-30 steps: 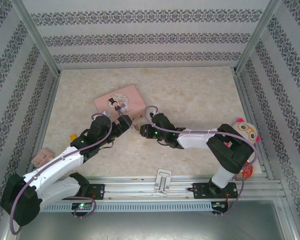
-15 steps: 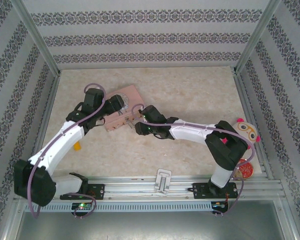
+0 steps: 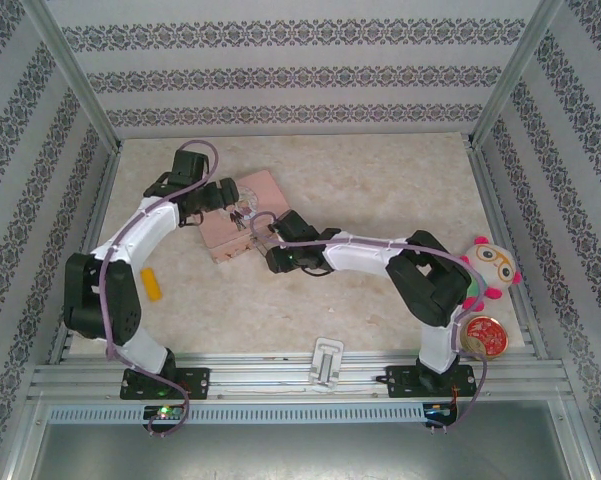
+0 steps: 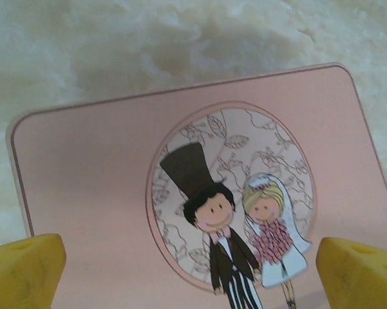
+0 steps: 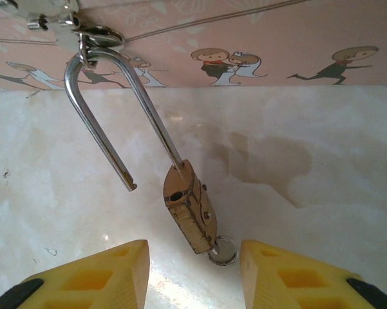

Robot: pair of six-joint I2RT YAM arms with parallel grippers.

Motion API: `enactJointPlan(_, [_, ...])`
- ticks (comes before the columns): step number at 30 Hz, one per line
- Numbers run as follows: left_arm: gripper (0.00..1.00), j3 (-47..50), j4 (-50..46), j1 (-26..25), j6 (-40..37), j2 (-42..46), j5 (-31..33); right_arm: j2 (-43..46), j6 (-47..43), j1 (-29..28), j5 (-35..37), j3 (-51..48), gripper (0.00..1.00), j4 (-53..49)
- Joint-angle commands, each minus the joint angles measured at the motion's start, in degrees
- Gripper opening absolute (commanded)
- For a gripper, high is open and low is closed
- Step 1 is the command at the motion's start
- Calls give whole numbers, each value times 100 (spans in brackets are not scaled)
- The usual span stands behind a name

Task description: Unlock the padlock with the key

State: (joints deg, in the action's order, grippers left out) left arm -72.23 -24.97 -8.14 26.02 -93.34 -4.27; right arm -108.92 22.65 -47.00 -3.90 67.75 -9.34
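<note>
So, from the top camera, my left gripper (image 3: 228,203) sits over the far-left part of the pink tin (image 3: 265,190). My right gripper (image 3: 267,240) comes at the tin's near long side from the right, low over the counter (image 3: 400,190). I judge the split as one arm steadying the tin while the other works the lock on its side.

On the left wrist camera, my yellow fingertips (image 4: 22,267) stand wide apart. The tin's lid lies directly ahead between them, its cartoon bride and groom facing me. They close on nothing, and I cannot tell whether they press the lid.

On the right wrist camera, my right gripper is also spread and holds nothing. Its two yellow fingers (image 5: 96,277) flank the padlock (image 5: 190,215), which sits just ahead of the gap. The padlock is hooked through the tin's hasp (image 5: 84,32) by a thin, bright shackle (image 5: 93,122). One leg runs into the small brass body, and the other ends free in the air to the left of it, so the lock looks already released. The key (image 5: 222,251) sits in the base of the body with only its little round head showing, nearest my fingers and slightly right of centre. The body tilts, its brass dull and scuffed. I cannot tell whether it rests on the counter or hangs clear.
</note>
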Motion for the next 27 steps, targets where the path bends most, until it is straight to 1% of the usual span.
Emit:
enactJointPlan(1, [99,-494,-83,189,-422,-358,17,-189,-169,42,-137,223,41,-130])
enactJointPlan(8, [99,-1127,-148,210,-931,-1110,161,-446,-227,79,-172,410,39,-134])
enactJointPlan(13, [99,-1479,-256,208,-1311,-1562,85,-591,-273,143,-181,484,38,-77])
enactJointPlan(17, [99,-1498,-297,203,-1407,-1724,5,-733,-298,182,-237,512,30,18])
enactJointPlan(19, [99,-1408,-291,199,-1383,-1714,-61,-774,-289,189,-265,469,23,125])
enactJointPlan(25, [99,-861,-173,199,-1220,-1383,-39,-704,-172,209,-278,308,5,200])
enactJointPlan(27, [99,-618,-59,199,-1122,-1230,-77,-613,-112,207,-269,178,0,236])
